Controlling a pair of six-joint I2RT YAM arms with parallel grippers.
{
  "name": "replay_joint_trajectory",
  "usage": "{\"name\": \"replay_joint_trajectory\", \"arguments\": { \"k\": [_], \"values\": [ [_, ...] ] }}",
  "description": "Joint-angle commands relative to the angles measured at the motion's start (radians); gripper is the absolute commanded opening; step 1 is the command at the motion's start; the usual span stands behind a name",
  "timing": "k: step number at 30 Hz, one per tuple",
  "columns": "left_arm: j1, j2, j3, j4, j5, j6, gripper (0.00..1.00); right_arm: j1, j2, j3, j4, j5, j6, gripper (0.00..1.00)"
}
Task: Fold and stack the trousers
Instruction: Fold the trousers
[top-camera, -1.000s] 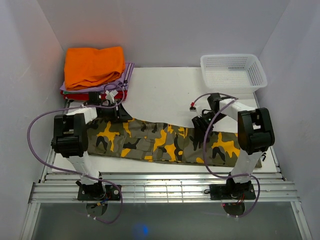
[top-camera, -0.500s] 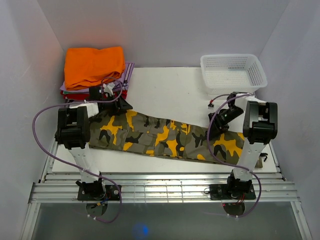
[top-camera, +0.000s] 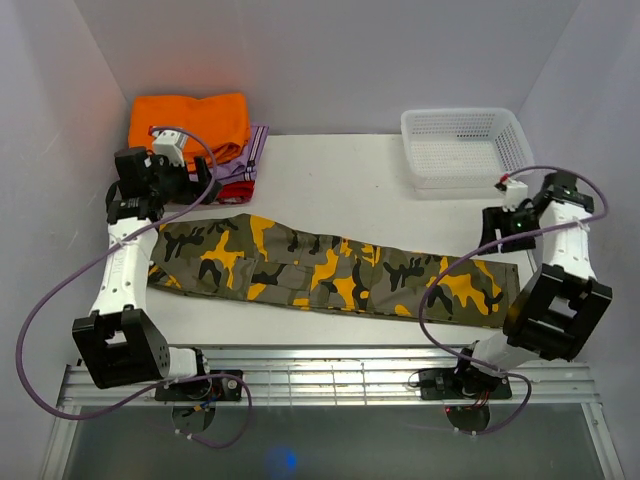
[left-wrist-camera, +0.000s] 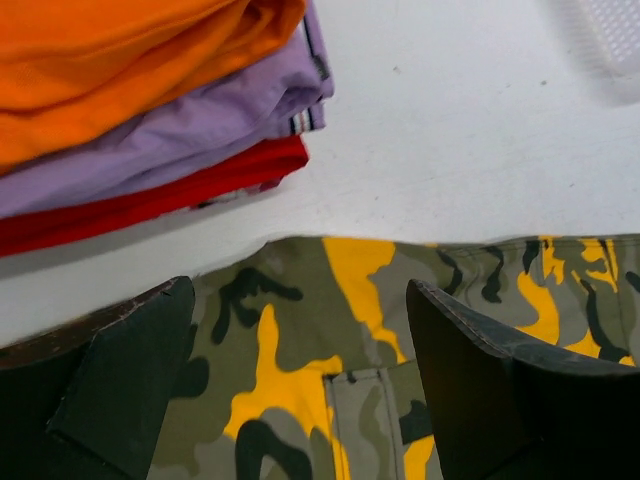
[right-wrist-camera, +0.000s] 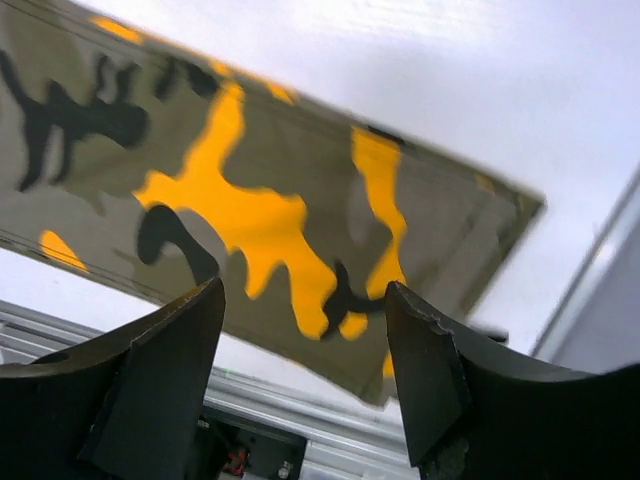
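Observation:
The camouflage trousers lie flat and stretched out lengthwise across the white table, folded to one leg's width, waist end at the left, leg end at the right. My left gripper is open and empty, raised above the waist end near the clothes stack. My right gripper is open and empty, raised above the leg end. Neither gripper touches the cloth.
A stack of folded clothes, orange on lilac and red, sits at the back left and also shows in the left wrist view. A white mesh basket stands at the back right. The table's metal front rail runs below the trousers.
Both grippers have let go of the trousers and lifted away outward, the left toward the clothes stack, the right toward the basket. The trousers now lie stretched longer and flat.

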Motion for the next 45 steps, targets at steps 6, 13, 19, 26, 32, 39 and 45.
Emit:
{"name": "replay_joint_trajectory", "arguments": {
  "k": [6, 13, 19, 26, 32, 39, 45],
  "values": [
    [0.048, -0.085, -0.064, -0.215, -0.012, 0.082, 0.98, -0.308, -0.074, -0.206, -0.022, 0.158, -0.163, 0.54],
    [0.064, -0.099, -0.104, -0.291, -0.082, 0.111, 0.98, -0.435, 0.01, -0.243, 0.018, 0.19, -0.235, 0.5],
    [0.233, -0.023, -0.081, -0.4, 0.019, 0.135, 0.98, -0.446, 0.054, -0.292, 0.018, 0.153, -0.236, 0.49],
    [0.321, -0.021, -0.052, -0.431, 0.047, 0.184, 0.98, -0.448, 0.119, -0.328, 0.036, 0.113, -0.206, 0.43],
    [0.338, -0.015, -0.059, -0.422, 0.036, 0.191, 0.98, -0.448, 0.128, -0.317, 0.03, 0.099, -0.194, 0.16],
    [0.394, 0.043, -0.101, -0.41, -0.059, 0.197, 0.98, -0.448, 0.055, -0.236, -0.037, 0.109, -0.217, 0.08],
    [0.557, 0.118, -0.078, -0.434, 0.114, 0.258, 0.98, -0.448, 0.05, -0.187, -0.065, 0.116, -0.248, 0.08]
  ]
}}
